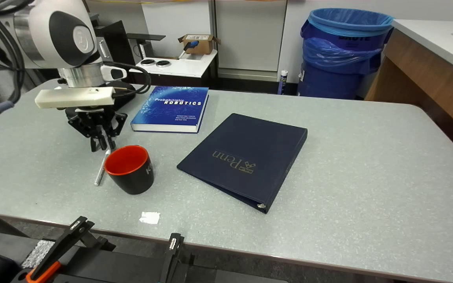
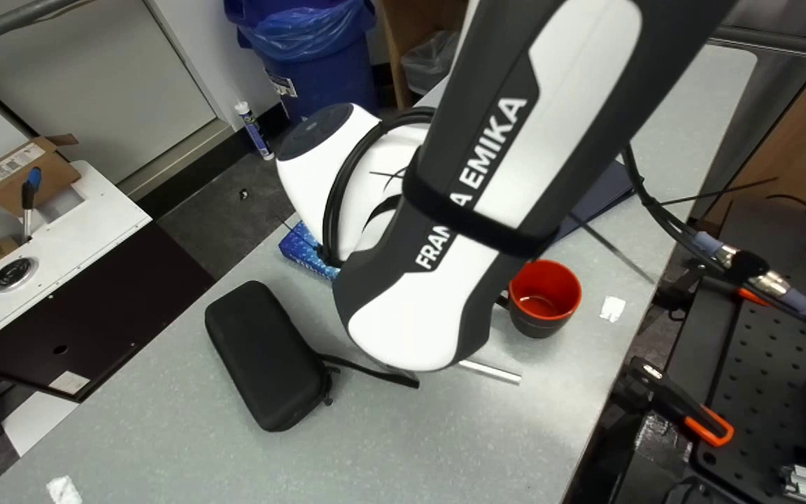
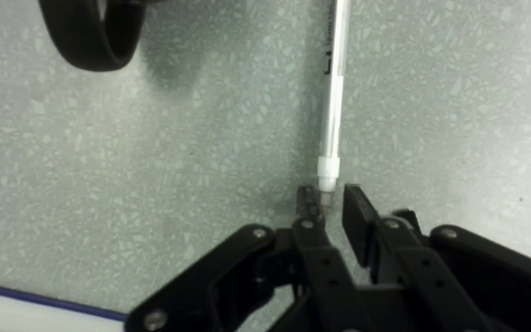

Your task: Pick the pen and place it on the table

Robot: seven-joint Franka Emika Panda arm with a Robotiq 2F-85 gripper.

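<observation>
Behind the speckled grey table (image 1: 368, 177) stands a blue bin (image 1: 328, 84) with a bag liner. On the table lie a blue book (image 1: 171, 110), a dark binder (image 1: 246, 141) and a black cup (image 1: 134, 182) with a red inside, upright. Near the cup, the pen (image 3: 334, 106) lies flat. Low over one end of it is the gripper (image 3: 331, 196), its fingers (image 3: 356, 216) slightly apart, that end showing in the narrow gap; whether they touch it, I cannot tell.
</observation>
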